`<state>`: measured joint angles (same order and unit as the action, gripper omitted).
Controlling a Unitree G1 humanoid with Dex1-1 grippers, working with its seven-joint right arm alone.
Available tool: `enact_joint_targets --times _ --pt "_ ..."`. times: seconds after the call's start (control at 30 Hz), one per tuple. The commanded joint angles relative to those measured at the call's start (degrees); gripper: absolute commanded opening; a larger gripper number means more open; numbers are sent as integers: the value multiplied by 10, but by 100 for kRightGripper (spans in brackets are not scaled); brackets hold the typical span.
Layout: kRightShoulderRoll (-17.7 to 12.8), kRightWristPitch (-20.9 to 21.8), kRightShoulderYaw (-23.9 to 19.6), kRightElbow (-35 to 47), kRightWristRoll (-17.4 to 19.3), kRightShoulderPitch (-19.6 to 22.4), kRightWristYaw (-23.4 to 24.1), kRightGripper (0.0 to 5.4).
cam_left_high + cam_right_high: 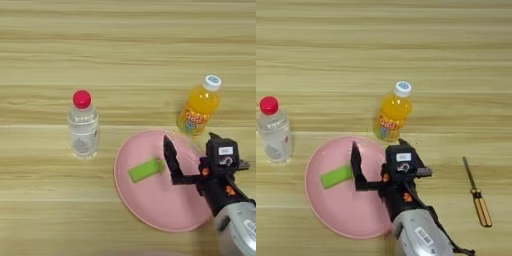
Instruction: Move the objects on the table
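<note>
A light wooden desk (125,45) with long grain stripes fills the whole view. Over it, the right gripper (363,167) hangs above the pink plate (341,210), its black fingers (355,162) pointing toward the far side of the desk, with only the left one near the right end of the green block (336,176). The fingers are parted; nothing appears held between them.

The block lies flat on the plate, a little left of its centre, slightly tilted. The plate rests on the desk. Just beyond its far rim stands an orange juice bottle (393,111) with a white cap, upright. A clear water bottle (83,125) with a red cap stands upright to the plate's left, apart from it. A screwdriver (477,198) lies on the desk well to the right of the arm.

As a judgement: the block looks like the target, not yet grasped, so the moving itself seems still ahead.
</note>
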<state>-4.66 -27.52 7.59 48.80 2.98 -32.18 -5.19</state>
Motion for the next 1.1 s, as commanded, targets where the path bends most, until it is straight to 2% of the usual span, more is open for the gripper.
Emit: enact_joint_targets --times 0.03,0.27,0.5,1.1 --pt "-17 21 25 20 -9 -16 -7 538" --pt "-37 33 77 -16 -37 -25 -8 538" --pt "-50 44 105 -56 -60 -16 -10 538" --pt "-50 61 114 -110 -65 3 -12 538"
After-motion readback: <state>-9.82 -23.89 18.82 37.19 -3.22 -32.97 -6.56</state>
